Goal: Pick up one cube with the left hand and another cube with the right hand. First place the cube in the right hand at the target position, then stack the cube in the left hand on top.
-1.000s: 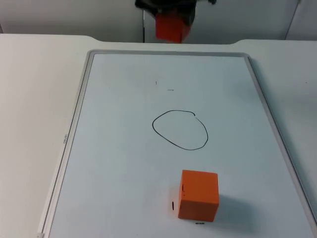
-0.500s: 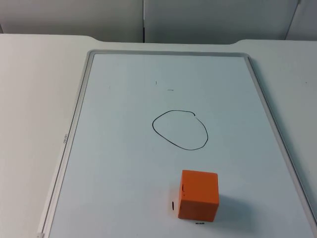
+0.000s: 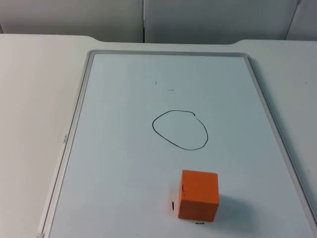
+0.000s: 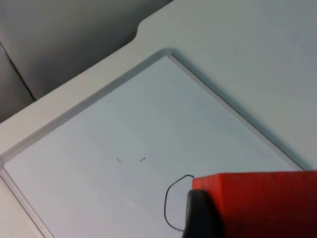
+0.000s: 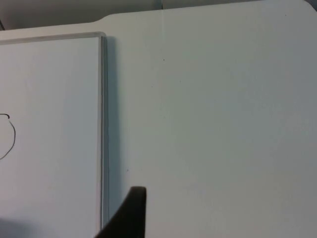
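Orange cube (image 3: 198,195) unmoved below the circle (image 3: 180,130); my left gripper (image 4: 208,218) grips another cube (image 4: 262,203); right gripper's empty, whether open or closed unclear.

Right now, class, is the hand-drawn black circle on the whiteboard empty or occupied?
Empty: the hand-drawn black circle encloses bare board; the orange cube sits outside it.

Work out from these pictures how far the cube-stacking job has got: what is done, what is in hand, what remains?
Done: the left gripper holds one red cube, above the whiteboard. In hand: nothing for the right gripper, which hangs over the bare table beside the board's frame. Left: the orange cube sits on the board outside the drawn circle; it must go there first, then the red cube on top.
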Available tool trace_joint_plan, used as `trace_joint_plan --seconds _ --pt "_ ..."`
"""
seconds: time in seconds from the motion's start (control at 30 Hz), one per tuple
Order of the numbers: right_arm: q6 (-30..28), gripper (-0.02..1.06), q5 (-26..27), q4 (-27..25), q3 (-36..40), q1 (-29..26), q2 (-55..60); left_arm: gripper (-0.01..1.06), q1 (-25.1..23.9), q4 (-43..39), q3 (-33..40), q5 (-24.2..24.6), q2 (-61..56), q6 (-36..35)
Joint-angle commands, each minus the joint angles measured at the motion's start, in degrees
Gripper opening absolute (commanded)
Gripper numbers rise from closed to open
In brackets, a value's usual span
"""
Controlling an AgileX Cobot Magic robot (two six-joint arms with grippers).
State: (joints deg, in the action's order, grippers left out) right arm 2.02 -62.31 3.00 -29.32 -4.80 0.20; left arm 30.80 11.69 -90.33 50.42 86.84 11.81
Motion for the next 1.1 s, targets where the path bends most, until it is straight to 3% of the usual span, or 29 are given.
trace_joint_plan --seconds 0.0,0.07,0.1,0.17,0.27,0.4,0.5,0.6,0.83,0.97,1.0,1.07 --pt "-0.08 1.04 0.44 -0.16 0.25 -0.34 -0.2 0.12 0.24 0.14 9.35 -7.2 -5.36 0.07" --pt "-0.08 1.04 0.44 -0.16 0.25 -0.34 -0.2 0.12 0.24 0.24 19.2 -12.94 -11.2 -0.76" --pt "-0.08 1.04 0.44 -0.16 0.25 -0.34 -0.2 0.12 0.24 0.24 19.2 -12.94 -11.2 -0.76" --pt "-0.08 1.04 0.44 -0.16 0.25 -0.34 -0.2 0.12 0.24 0.24 29.31 -17.62 -16.38 -1.89" --pt "-0.08 1.04 0.44 -0.16 0.25 -0.34 -0.2 0.12 0.24 0.02 35.49 -19.13 -20.36 -1.89" --pt "-0.55 1.04 0.44 -0.46 0.25 -0.34 -0.2 0.11 0.24 -6.53 46.16 -19.63 -27.54 -9.45" --pt "-2.02 1.04 0.55 -1.81 0.25 -0.34 -0.2 0.11 0.24 -11.35 49.09 -19.4 -30.94 -15.16" --pt "-6.94 1.04 0.55 -6.36 0.03 -0.34 -0.2 0.11 0.24 -16.84 51.34 -17.36 -35.99 -20.64" --pt "-13.73 1.04 0.44 -15.72 -0.39 -0.34 -0.2 0.11 0.24 -18.41 51.47 -11.73 -42.99 -22.35" --pt "-24.74 1.04 1.19 -24.1 -1.53 -0.34 6.14 0.11 0.24 -21.28 53.21 -11.36 -46.23 -24.81" --pt "-24.74 1.04 1.19 -24.1 -1.53 -0.34 6.14 0.11 0.24 -21.28 53.21 -11.36 -46.23 -24.81" --pt "-31.82 1.04 3.08 -28.88 -2.89 -0.34 10.83 0.11 0.24 -22.9 53.19 -10.58 -46.34 -25.84"
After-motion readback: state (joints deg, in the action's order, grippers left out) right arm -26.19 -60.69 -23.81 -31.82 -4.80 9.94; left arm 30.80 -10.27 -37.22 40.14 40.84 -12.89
